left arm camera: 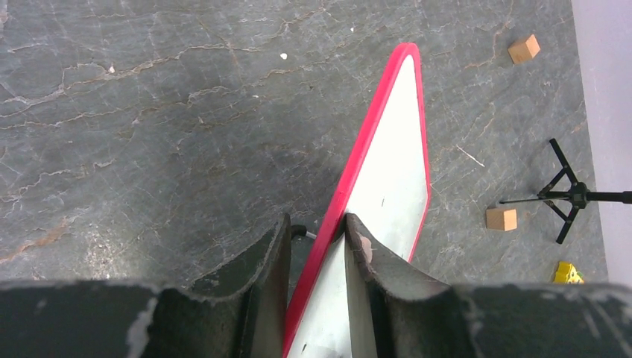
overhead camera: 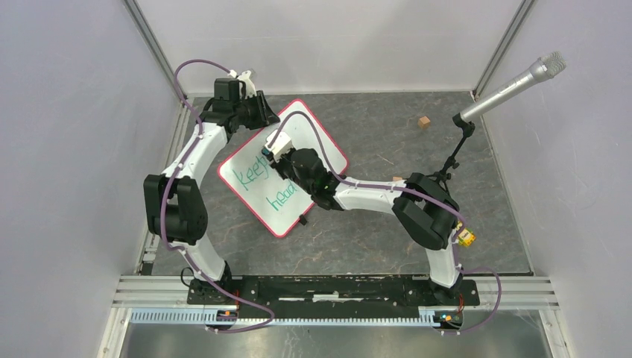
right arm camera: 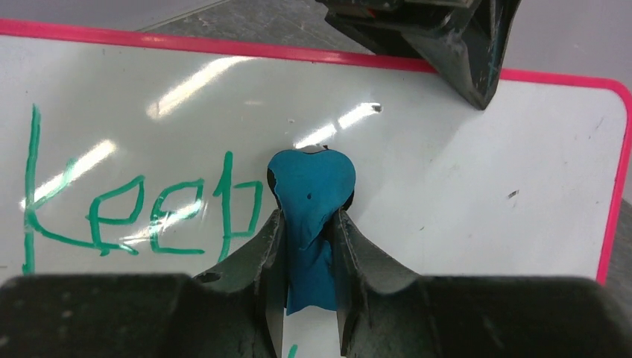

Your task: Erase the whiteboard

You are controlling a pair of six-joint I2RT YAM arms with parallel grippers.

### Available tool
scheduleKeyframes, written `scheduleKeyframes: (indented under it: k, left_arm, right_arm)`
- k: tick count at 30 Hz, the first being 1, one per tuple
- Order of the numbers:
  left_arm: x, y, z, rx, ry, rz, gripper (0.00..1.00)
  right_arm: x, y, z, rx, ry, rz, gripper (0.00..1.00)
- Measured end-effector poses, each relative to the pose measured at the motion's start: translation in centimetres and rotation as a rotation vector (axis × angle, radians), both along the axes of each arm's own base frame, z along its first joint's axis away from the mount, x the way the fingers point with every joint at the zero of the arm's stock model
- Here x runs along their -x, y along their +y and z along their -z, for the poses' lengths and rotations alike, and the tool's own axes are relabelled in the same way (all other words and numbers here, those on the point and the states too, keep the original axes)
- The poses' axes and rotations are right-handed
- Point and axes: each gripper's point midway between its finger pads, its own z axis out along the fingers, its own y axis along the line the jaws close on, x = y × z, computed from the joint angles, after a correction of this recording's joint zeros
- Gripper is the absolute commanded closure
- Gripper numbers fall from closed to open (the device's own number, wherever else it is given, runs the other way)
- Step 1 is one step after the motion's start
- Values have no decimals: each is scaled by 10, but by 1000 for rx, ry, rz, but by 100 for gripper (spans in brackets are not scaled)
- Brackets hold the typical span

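The right tool point(right arm camera: 309, 227) clenches a blue eraser point(right arm camera: 311, 183) pressed onto the whiteboard point(right arm camera: 462, 164). Just beside it the green writing point(right arm camera: 112, 216) stands unwiped, while the board on its other side looks clean (roughly half left, I judge). The left tool point(left arm camera: 317, 235) grips the board's red rim, with the table point(left arm camera: 149, 112) beneath.

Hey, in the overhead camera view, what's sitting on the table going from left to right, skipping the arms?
whiteboard → nearer wooden block → farther wooden block → microphone
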Motion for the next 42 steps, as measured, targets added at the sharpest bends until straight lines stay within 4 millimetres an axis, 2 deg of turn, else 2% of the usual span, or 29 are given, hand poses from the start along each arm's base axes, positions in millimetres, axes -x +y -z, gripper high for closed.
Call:
scheduleKeyframes:
  k: [9,13,22,29,35,42]
  left_arm:
    - [-4,-2,-2,-7,-22,-6,68]
    - [-4,-2,-1,-7,-28,-8,68]
    - [-1,-1,-2,1,-33,-16,70]
    - [-1,0,-2,2,-37,-23,71]
    - [-3,0,-3,0,-48,-28,71]
    - [-5,-2,-5,0,-60,-26,71]
  right_arm:
    - [-15,-34,12,-51,84,64,71]
    - [-17,-38,14,-52,90,73,71]
    - [1,-22,13,-4,43,15,72]
    - [27,12,5,21,-10,-106,72]
    - [20,19,0,21,-20,-105,72]
    - [7,9,-1,-47,36,-65,72]
